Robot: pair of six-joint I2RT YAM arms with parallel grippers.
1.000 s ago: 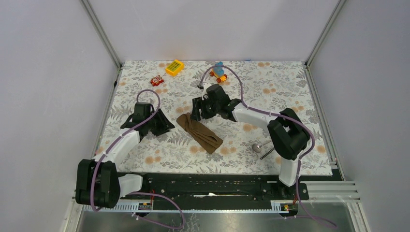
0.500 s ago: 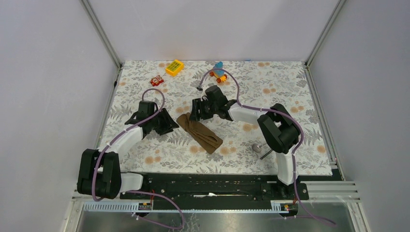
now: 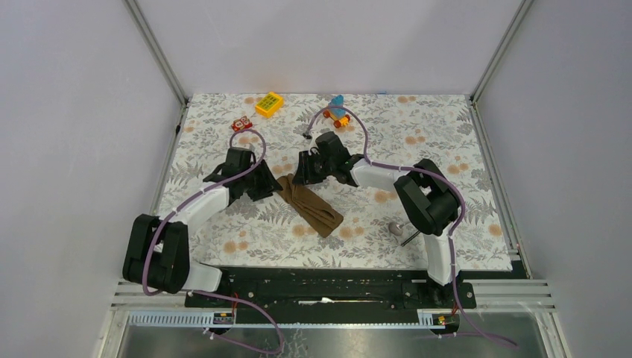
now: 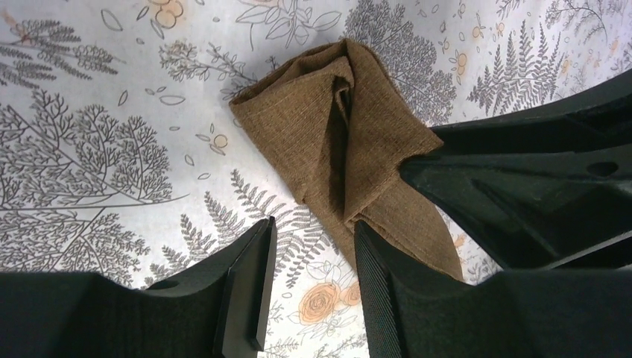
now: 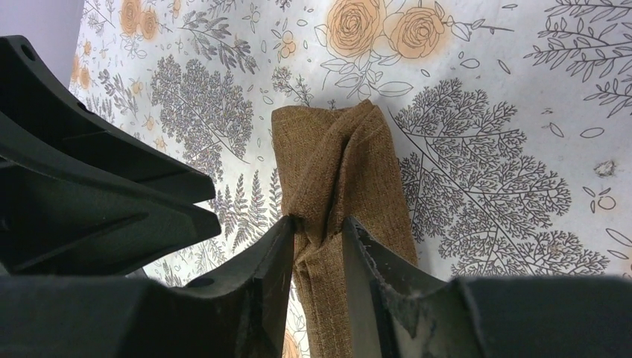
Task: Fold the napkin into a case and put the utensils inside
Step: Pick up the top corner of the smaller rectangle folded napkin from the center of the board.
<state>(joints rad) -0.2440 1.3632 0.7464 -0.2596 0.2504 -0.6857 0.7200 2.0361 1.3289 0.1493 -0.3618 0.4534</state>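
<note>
The right gripper (image 5: 319,224) is pinching the napkin (image 5: 335,149) by its raised fold. The left gripper (image 4: 313,227) is hovering, jaws parted. Lifting only one layer looks wisest.

Pictured from above on a floral grey tablecloth (image 3: 417,134): yellow toy block (image 3: 269,104) at 11 o'clock, small red toy (image 3: 241,124) near it at 10 o'clock, blue-and-orange toy (image 3: 337,110) at 12 o'clock

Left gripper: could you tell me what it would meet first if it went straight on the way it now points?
Probably the brown napkin, lying right ahead of the left gripper; how far off is unclear.
</note>
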